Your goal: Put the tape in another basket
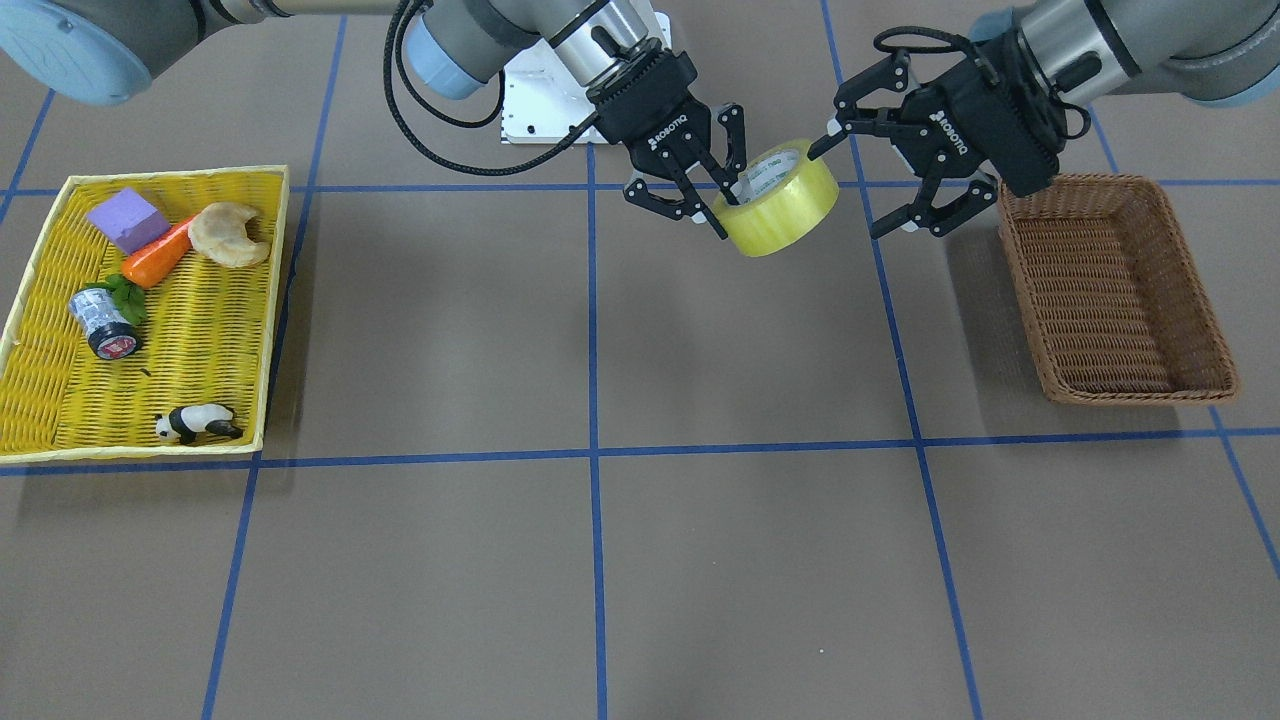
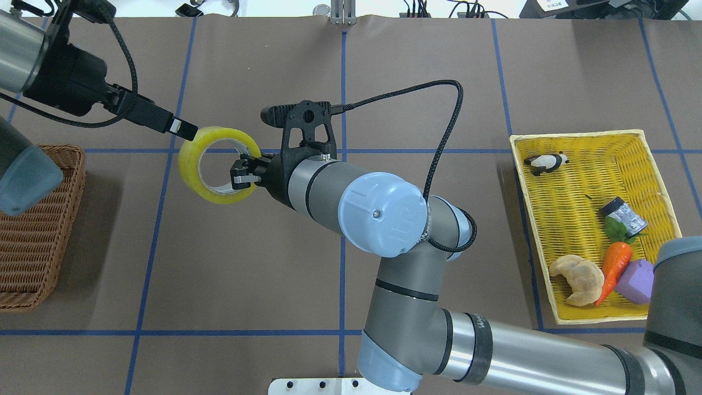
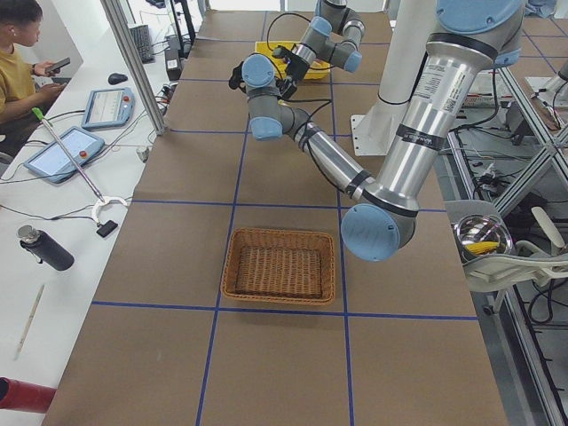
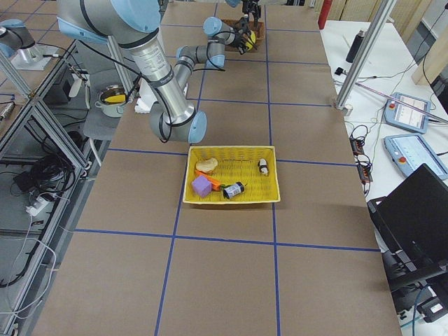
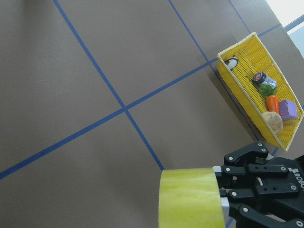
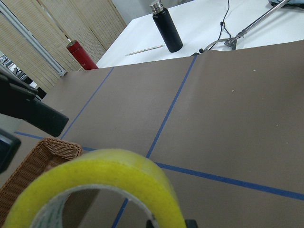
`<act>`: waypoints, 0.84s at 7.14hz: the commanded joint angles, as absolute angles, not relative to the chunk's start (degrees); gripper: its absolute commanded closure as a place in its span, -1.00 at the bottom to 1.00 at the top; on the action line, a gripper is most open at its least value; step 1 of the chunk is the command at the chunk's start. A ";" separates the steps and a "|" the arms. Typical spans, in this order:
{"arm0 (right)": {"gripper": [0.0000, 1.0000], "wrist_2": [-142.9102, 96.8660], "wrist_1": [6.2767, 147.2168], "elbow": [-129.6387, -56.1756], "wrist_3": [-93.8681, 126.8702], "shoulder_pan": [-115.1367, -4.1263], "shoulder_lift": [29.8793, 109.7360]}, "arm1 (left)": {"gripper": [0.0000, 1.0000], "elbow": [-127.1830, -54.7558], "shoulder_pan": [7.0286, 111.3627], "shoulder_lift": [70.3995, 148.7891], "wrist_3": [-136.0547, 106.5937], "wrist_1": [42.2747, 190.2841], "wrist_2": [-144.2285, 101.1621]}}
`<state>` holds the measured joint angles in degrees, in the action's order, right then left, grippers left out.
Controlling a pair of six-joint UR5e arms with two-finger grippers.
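From the front, the right claw (image 1: 725, 205) held the tape (image 1: 780, 200) up in the air, one finger inside its hole. It hung over the table, nearer the left end. The left claw (image 1: 848, 190) was wide open just beside it.

From above, a left finger (image 2: 184, 128) seemed to touch the tape's rim. The basket (image 2: 55, 230) sat at the left end.

This looked like a hand-over. Next, the left claw should close on the tape just as the right lets go.

The table (image 1: 600, 560) (blue-gridded) carries a basket (image 1: 1140, 392) and yellow tray (image 1: 200, 350).

The brown wicker basket (image 3: 279, 269) sits on the table (image 3: 191, 169) beside the near arm's elbow (image 3: 369, 232).
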<state>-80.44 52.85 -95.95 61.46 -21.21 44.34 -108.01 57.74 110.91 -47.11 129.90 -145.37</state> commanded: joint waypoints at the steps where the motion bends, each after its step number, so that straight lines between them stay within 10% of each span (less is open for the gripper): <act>1: 1.00 -80.42 52.82 -95.89 61.44 -21.18 43.86 | -0.98 -108.02 56.87 110.92 -47.11 129.90 -145.28; 6: 1.00 -80.42 52.65 -95.89 61.44 -21.18 43.59 | -0.97 -107.75 56.16 111.01 -47.11 129.90 -145.37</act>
<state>-80.42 52.68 -95.89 61.46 -21.18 43.66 -107.86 56.40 110.99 -47.11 129.90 -145.37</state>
